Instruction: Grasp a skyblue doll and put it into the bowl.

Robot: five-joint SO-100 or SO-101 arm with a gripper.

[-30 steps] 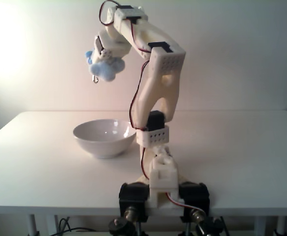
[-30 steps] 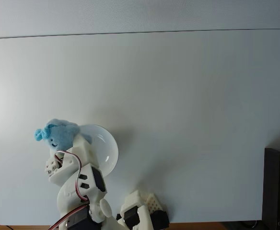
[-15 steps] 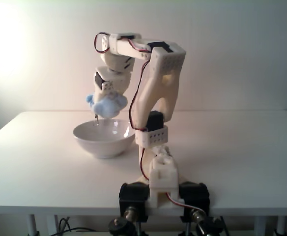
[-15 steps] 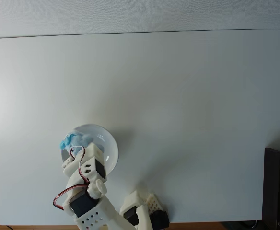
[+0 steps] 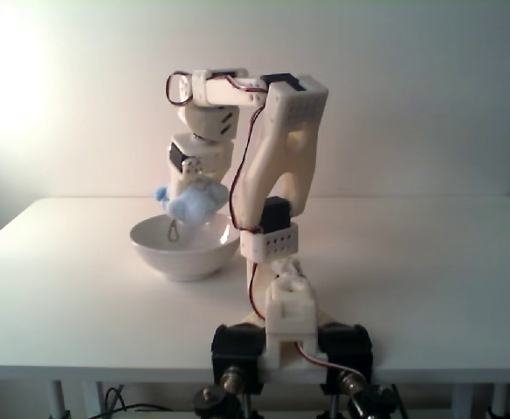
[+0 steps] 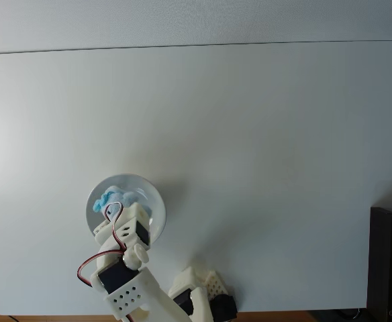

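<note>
Pinching the skyblue doll [image 5: 190,202] in the gripper [image 5: 185,208], hanging it straight above the bowl [image 5: 155,249], over the hollow inside the rim [image 6: 154,201].

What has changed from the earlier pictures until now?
The gripper came down with the skyblue doll, from high beside the bowl to just above its inside. It still holds the doll. The bowl stayed in its place on the table.

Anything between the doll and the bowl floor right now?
Nothing solid. In a fixed view the doll hangs from the gripper just over the bowl, a thin dangling loop below it.
</note>
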